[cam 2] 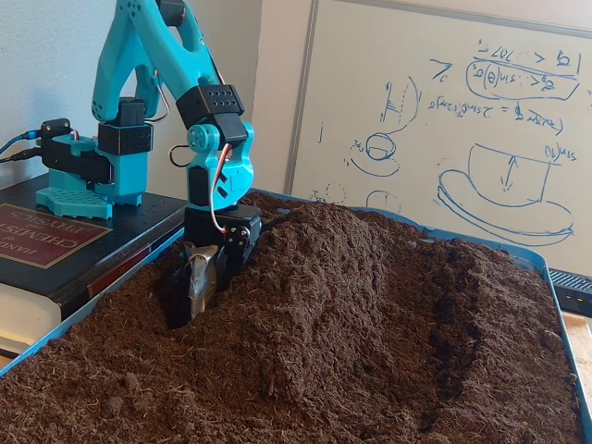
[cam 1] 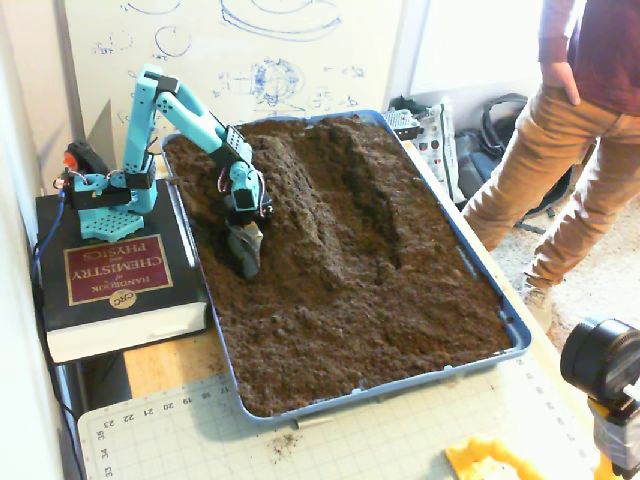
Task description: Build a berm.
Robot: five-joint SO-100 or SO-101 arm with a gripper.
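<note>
The berm (cam 1: 310,205) is a long ridge of dark brown soil down the middle of the blue tray (cam 1: 515,335); in the low side view the berm (cam 2: 361,259) is the tallest heap. My gripper (cam 1: 243,256) points down at the foot of the berm's left slope, its tips sunk in the soil. From the side the gripper (cam 2: 194,298) shows a silver finger (cam 2: 199,277) lying against a black one, shut with nothing but soil around them. A sunken groove (cam 1: 378,210) runs along the berm's right side.
The teal arm's base (cam 1: 105,200) stands on a thick black book (cam 1: 110,285) left of the tray. A person (cam 1: 560,130) stands at the right. A whiteboard (cam 2: 444,120) is behind the tray, a cutting mat (cam 1: 330,440) and a camera (cam 1: 605,365) in front.
</note>
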